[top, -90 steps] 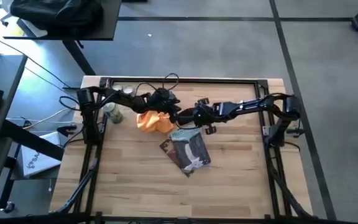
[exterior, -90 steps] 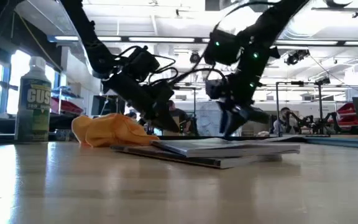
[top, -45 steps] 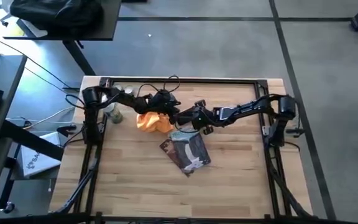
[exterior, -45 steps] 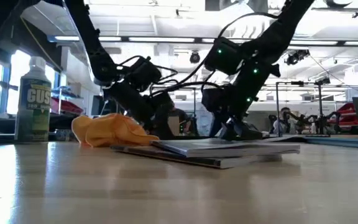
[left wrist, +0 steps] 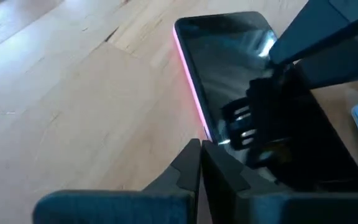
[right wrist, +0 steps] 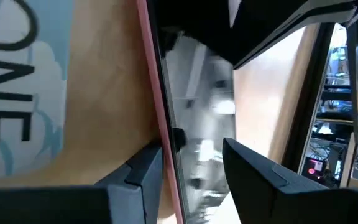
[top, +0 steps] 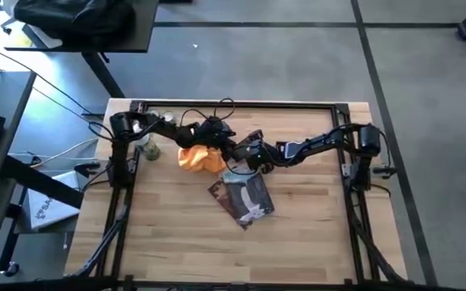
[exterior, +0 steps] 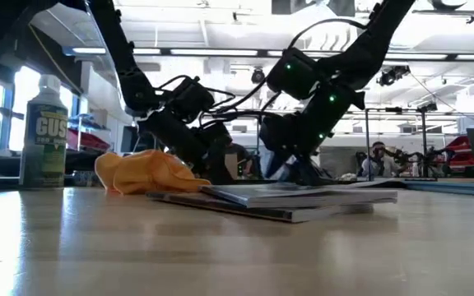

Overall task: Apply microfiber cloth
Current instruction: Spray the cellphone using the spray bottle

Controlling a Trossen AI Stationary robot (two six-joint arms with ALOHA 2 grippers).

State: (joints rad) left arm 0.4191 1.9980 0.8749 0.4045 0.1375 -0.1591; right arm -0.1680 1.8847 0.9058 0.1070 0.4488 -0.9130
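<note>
Right pincer (top: 245, 155), seen from overhead, sits low near the middle of the table (top: 314, 234), its tip meeting the left pincer (top: 226, 149) just beside it. Right wrist view: the two dark fingers (right wrist: 135, 171) stand apart, with the pink-edged side of a dark phone (right wrist: 194, 124) running between them; whether they press on it cannot be told, since the phone's glossy face mirrors the arm above and the contact line is hidden. Left wrist view: the same phone (left wrist: 229, 62) lies flat on the wood ahead of the left pincer, and the right arm's black parts cover its nearer half. The left pincer's fingers (left wrist: 188, 168) show low in that picture, closed together with their tips touching.

Microfiber cloth (top: 199, 157), bright orange-yellow and crumpled, lies on the table just beyond the left pincer on the side away from the right arm, partly overlapped by the left arm from overhead. At table height the cloth (exterior: 142, 173) is a rumpled heap whose far side is hidden by the arms. A blue-grey printed packet (top: 243, 198) lies on the near side of both pincers, close to them. A spray bottle (exterior: 44, 131) stands beside the cloth; overhead it is mostly screened by the left arm.
</note>
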